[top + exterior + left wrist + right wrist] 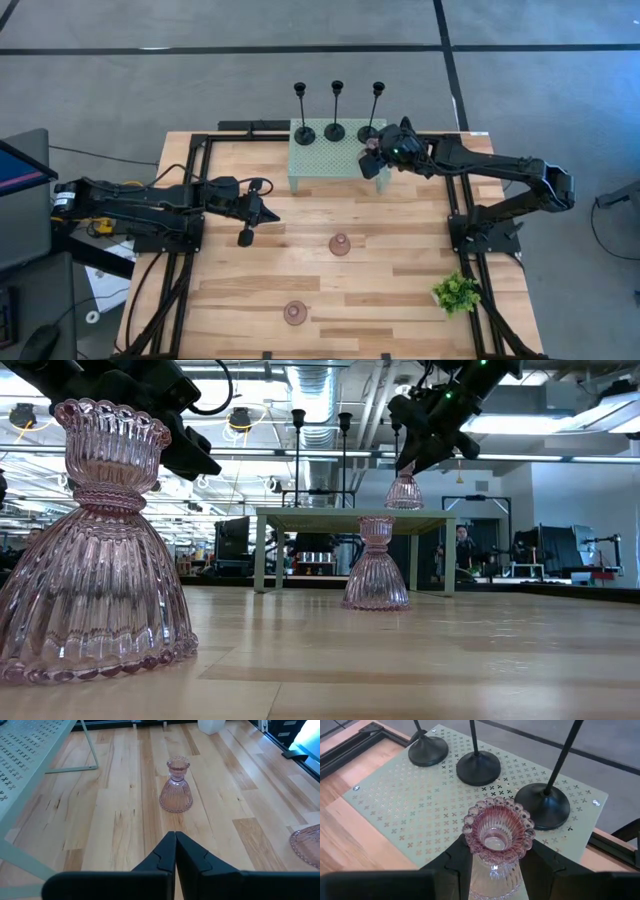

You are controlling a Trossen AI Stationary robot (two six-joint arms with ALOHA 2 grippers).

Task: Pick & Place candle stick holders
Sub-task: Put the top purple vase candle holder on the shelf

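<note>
While a pink glass holder [494, 840] is clamped in the right pincer [495, 862], it is held above the mint-green mesh shelf [325, 158] near the shelf's right end.

Detail: holder is gripped by its neck between the fingers [457, 857], clear of the shelf top, as seen in the low view [403, 490]. Three black stem holders [335, 110] are stood in a row along the shelf's back edge, at the tabletop's [400, 290] far edge. Two more pink holders are left upright on the bare wood: one near tabletop centre [340, 244], one toward the near edge [295, 313]. Left pincer [246, 237] is shut on nothing, hovering left of centre. Small green plant [457, 293] is sat by the right edge.
</note>
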